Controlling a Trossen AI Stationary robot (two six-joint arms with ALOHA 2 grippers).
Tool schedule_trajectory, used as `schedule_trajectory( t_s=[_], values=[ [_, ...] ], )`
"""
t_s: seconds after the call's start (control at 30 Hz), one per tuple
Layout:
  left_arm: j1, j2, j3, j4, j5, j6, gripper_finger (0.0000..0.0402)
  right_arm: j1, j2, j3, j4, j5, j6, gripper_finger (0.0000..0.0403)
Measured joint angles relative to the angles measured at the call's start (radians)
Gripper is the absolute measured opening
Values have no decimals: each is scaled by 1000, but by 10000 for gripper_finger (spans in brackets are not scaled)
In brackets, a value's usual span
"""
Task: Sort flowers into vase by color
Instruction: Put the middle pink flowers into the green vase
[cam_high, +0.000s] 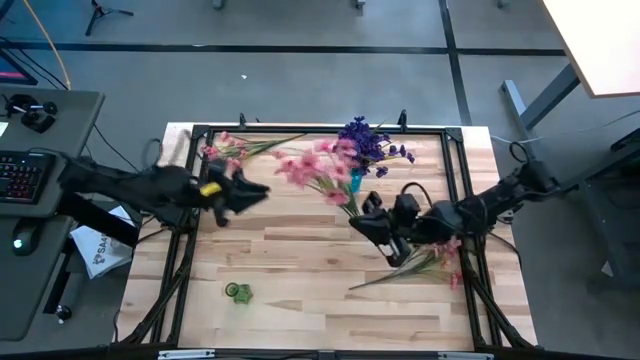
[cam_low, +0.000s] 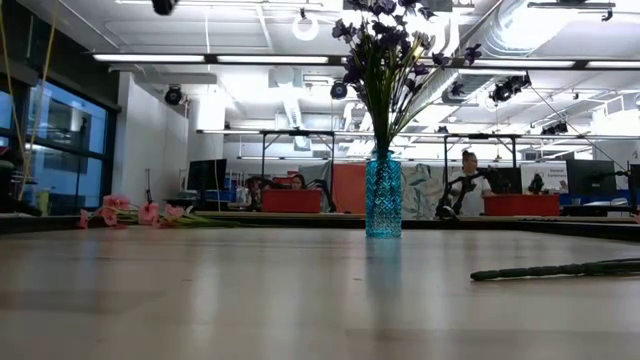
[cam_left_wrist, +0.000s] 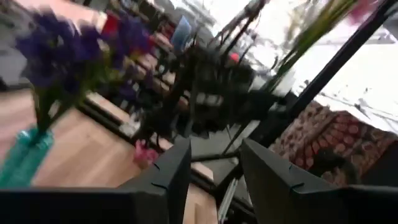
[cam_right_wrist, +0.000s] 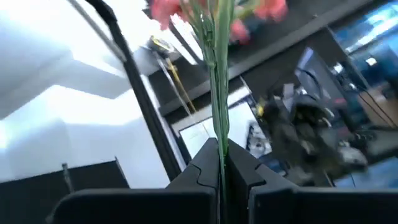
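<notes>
A: Left side?
B: Left gripper (cam_high: 258, 190) over the worktop (cam_high: 300, 280), fingers apart, nothing between them. Pink flowers (cam_high: 228, 148) lie at the far left edge.
A: Middle?
B: Purple flowers (cam_high: 368, 140) upright in the blue vase (cam_low: 383, 196).
A: Right?
B: Right gripper (cam_high: 372, 228) clamped on a pink flower stem (cam_right_wrist: 217, 81); more pink sprigs (cam_high: 440, 262) just beside it
</notes>
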Motion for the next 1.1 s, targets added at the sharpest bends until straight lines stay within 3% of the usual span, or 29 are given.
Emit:
schedule_trajectory(
  t_s=[0.13, 0.37, 0.57, 0.73, 1.1],
  values=[
    [-45, 113, 0, 155, 0, 40, 129, -50, 80, 127, -132, -62, -68, 0],
    [-139, 213, 1, 474, -38, 282, 129, -131, 192, 308, -252, -188, -51, 0],
    [-196, 227, 1, 497, -113, 421, 135, -156, 287, 442, -283, -231, -40, 0],
    [-225, 227, 1, 497, -160, 491, 168, -154, 354, 522, -307, -233, -38, 0],
    [-229, 226, 9, 526, -162, 500, 227, -152, 416, 637, -409, -224, -40, 0]
  ],
)
